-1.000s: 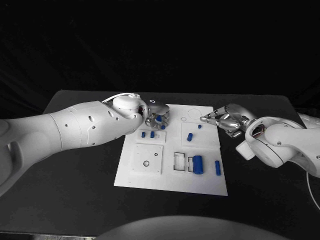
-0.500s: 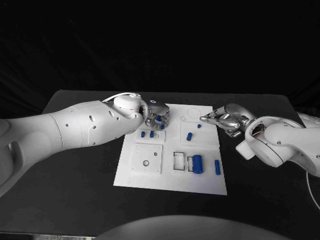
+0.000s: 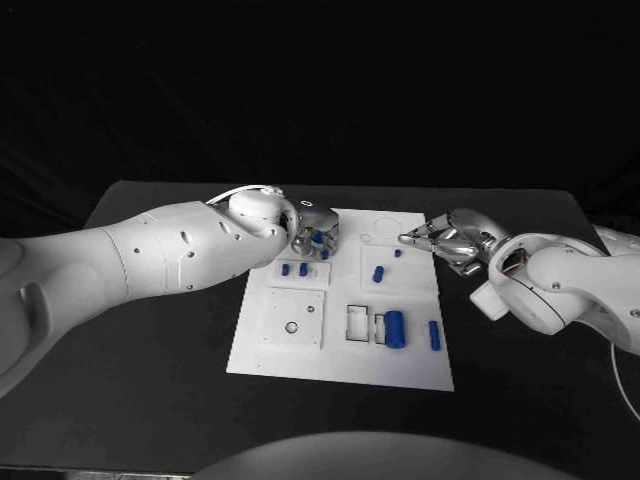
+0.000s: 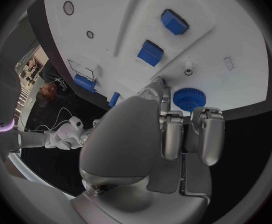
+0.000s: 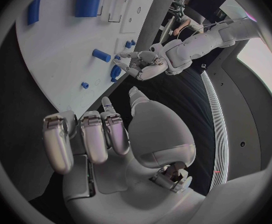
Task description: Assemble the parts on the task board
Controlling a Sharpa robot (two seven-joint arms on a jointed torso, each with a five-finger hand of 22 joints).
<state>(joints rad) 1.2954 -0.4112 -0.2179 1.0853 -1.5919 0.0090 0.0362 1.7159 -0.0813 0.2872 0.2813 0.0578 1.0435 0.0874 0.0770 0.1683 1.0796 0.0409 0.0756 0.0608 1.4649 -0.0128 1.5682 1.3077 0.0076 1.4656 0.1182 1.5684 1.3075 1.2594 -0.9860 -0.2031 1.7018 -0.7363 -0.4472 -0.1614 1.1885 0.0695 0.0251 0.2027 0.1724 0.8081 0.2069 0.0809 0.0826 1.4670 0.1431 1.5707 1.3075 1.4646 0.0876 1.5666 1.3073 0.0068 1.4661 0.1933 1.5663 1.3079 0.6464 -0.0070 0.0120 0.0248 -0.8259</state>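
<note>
little blue gear at the far end of the board

the blue gear [image 4: 186, 99] sits at the far left of the task board [image 3: 407, 365], just beside our left hand [image 3: 314, 238]. we'd guess it's light, rigid plastic, and the toothed rim should give decent grip, so pinching it across the rim looks like the way to go. fingers [image 4: 210, 134] on that hand are curled above the gear, but we can't tell if they're actually holding it. other blue parts [image 3: 394, 328] lie scattered across the board, also small and stiff by the look of them, easy to knock sideways. our right hand [image 3: 454, 238] hovers at the board's far right edge, fingers curled in with nothing in them. the board lies flat on the black table [image 3: 162, 350], which looks matte, dark backdrop all around.
</note>
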